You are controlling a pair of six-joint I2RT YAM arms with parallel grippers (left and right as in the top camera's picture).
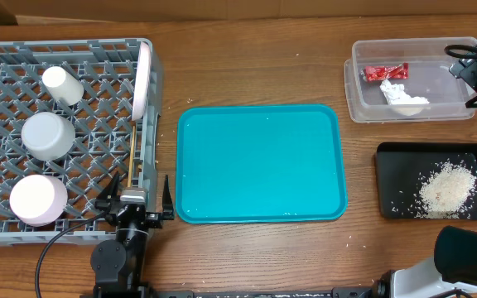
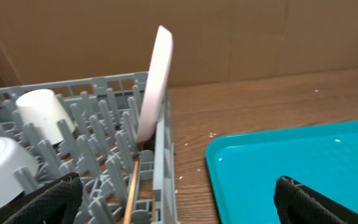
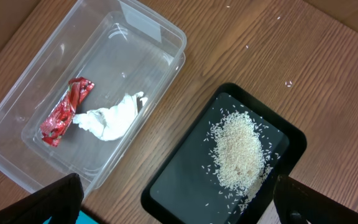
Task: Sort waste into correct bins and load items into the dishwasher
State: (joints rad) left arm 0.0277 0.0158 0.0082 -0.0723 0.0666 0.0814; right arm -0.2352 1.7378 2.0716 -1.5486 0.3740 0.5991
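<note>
Sorting and loading judged complete. Dish rack [image 1: 56, 43] holds plate [image 1: 144, 79], bowls [image 1: 48, 135], cup [image 1: 62, 85], chopsticks [image 1: 134, 153]. Clear tub [image 1: 356, 112] holds napkin [image 1: 404, 98], wrapper [image 1: 385, 73]; black tray [image 1: 396, 178] holds rice [image 1: 447, 189]. Next: retraction only, probably. Left gripper [image 1: 137, 199] and right gripper [image 3: 176, 180] noted spread apart, nothing held. The plate's upright lean is shown by the left wrist and overhead views.

Staged lab bench (wooden table [image 1: 255, 74], cardboard backdrop [image 2: 260, 37], dish rack [image 1: 56, 43]).
</note>
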